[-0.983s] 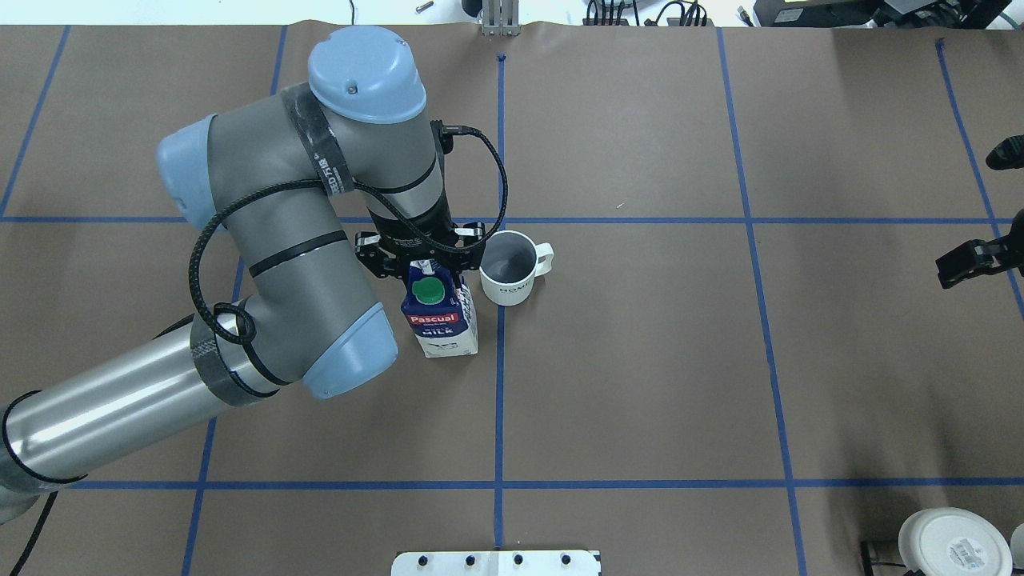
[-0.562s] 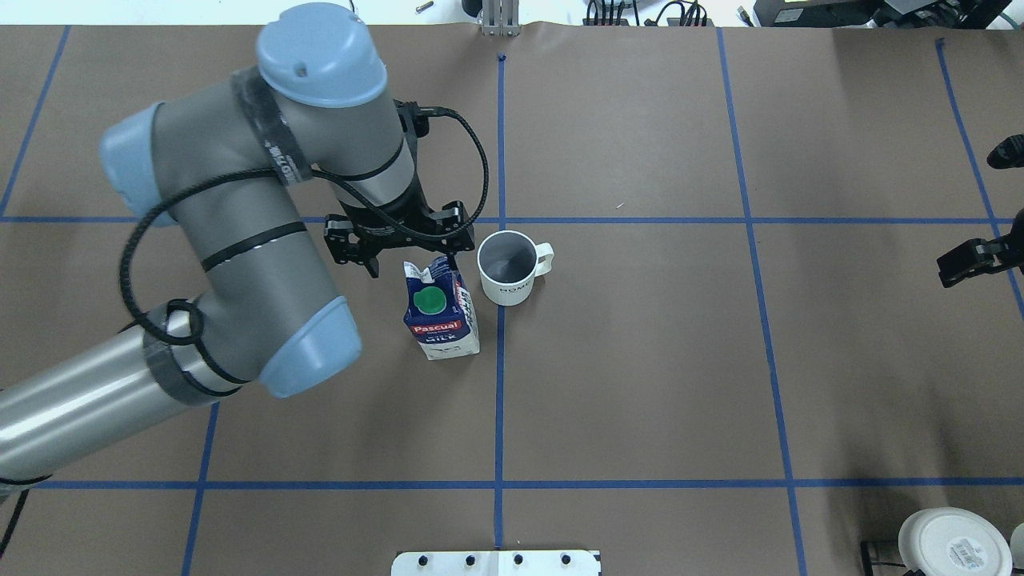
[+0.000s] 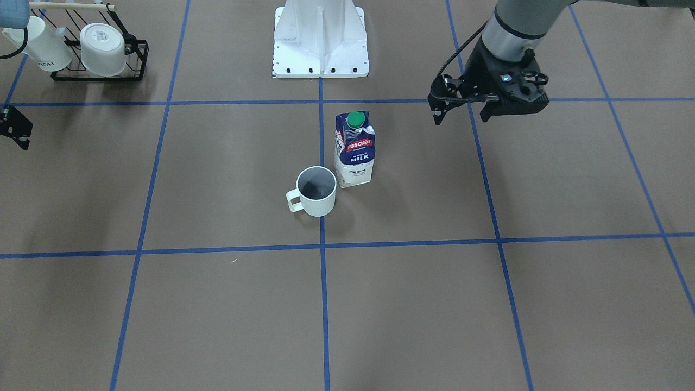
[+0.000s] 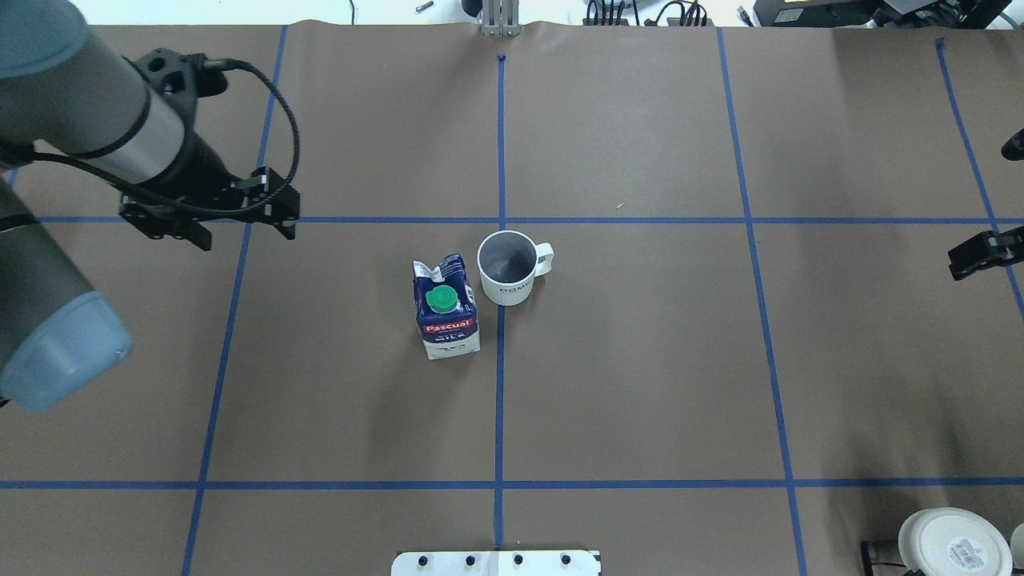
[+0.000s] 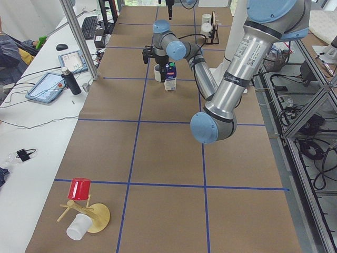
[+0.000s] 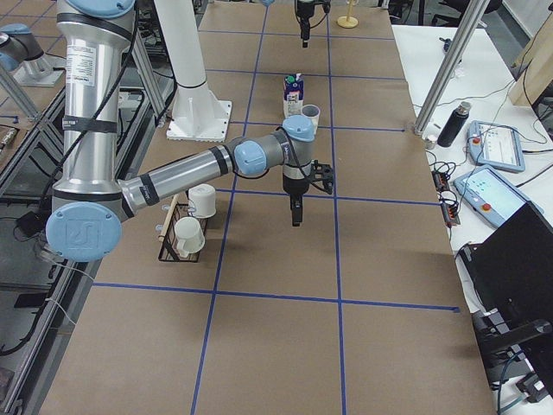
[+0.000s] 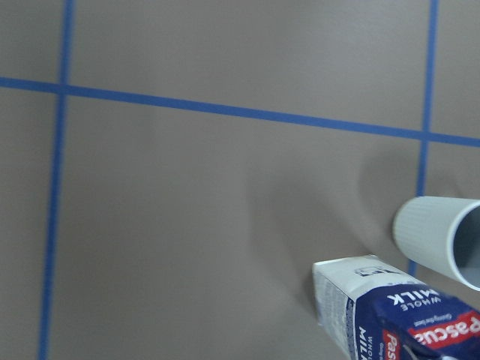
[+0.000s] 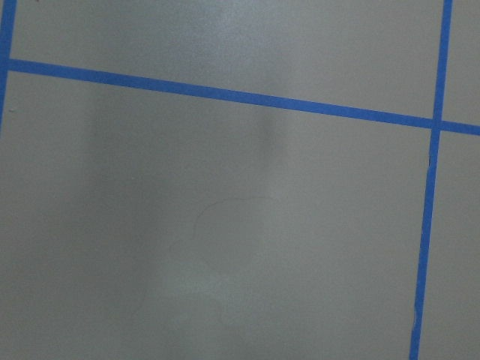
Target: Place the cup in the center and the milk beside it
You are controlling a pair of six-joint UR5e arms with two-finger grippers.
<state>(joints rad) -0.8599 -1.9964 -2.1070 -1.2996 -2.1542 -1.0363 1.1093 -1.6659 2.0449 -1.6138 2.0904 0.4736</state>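
Release of the milk (image 4: 446, 308) is complete. A second ago the left gripper (image 4: 246, 238) was closed about the carton's top. It now hangs well apart from the carton, toward the robot's left, jaws spread wide and empty.

The carton stands upright on the brown table covering (image 4: 640, 360), green cap up, just beside the cup (image 4: 506, 268) on the robot's left of it. The cup sits upright on the middle blue tape line (image 4: 499, 400), unmoved, handle pointing away from the carton.

Judgement: both placements look done, and only the arm's retreat remains.

The right gripper (image 4: 982, 254) shows at the table's right edge, well apart. Its jaws are open and empty.

Open covering lies on every side of the pair. Whether carton and cup touch cannot be told. The cup rack (image 3: 98, 54) stands far off near a corner.
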